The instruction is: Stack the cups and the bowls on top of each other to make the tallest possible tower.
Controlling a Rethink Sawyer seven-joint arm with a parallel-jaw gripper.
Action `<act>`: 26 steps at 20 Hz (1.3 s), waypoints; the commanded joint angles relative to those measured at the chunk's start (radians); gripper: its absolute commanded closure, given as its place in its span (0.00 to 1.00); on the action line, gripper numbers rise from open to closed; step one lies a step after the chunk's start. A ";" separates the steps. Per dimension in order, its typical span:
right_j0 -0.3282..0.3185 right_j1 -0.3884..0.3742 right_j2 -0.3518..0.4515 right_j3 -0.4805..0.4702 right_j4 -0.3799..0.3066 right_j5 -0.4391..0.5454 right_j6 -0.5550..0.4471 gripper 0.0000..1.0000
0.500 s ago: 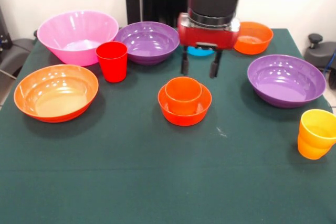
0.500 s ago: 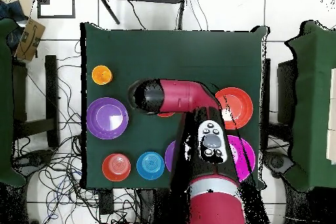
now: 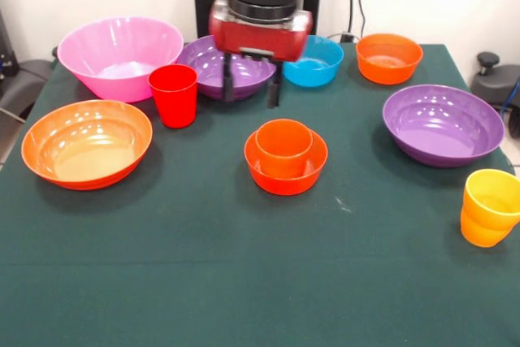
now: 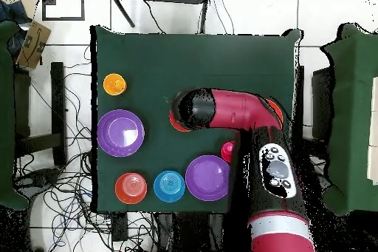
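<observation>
My pincer (image 3: 251, 89) hangs open and empty, its two dark fingers apart, high above the surface, almost over the small orange bowl near the middle. The surface is covered with a dark green, matte cloth.

Landmark: the small orange bowl (image 3: 286, 170) near the middle of the surface. It is glossy, round plastic, and an orange cup (image 3: 283, 147), a tapered tumbler without a handle, sits upright inside it. No other piece rests on this pair.

In the front view, relative to that bowl:
- Red cup (image 3: 174, 94): behind and to the left, upright, smooth and tapered, standing apart from the purple bowl near it.
- Large orange bowl (image 3: 86, 143): well to the left, shallow and shiny.
- Large pink bowl (image 3: 120, 55): far behind on the left, deep and glossy.
- Blue bowl (image 3: 317, 61): behind and slightly right, small and round, just beside my pincer housing.
- Second small orange bowl (image 3: 389, 58): farther behind on the right.
- Second wide purple bowl (image 3: 442, 123): to the right, shallow.
- Yellow-orange cup (image 3: 490, 206): to the right and nearer the camera, close to the surface edge.

In the overhead view my red arm (image 4: 244, 112) covers the landmark bowl almost entirely.
</observation>
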 commanded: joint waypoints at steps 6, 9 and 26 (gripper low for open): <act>-0.070 0.022 0.177 0.094 -0.131 0.088 -0.231 0.00; -0.067 0.022 0.183 0.111 -0.139 0.074 -0.202 0.00; -0.136 0.029 0.238 0.082 -0.235 0.044 -0.229 0.00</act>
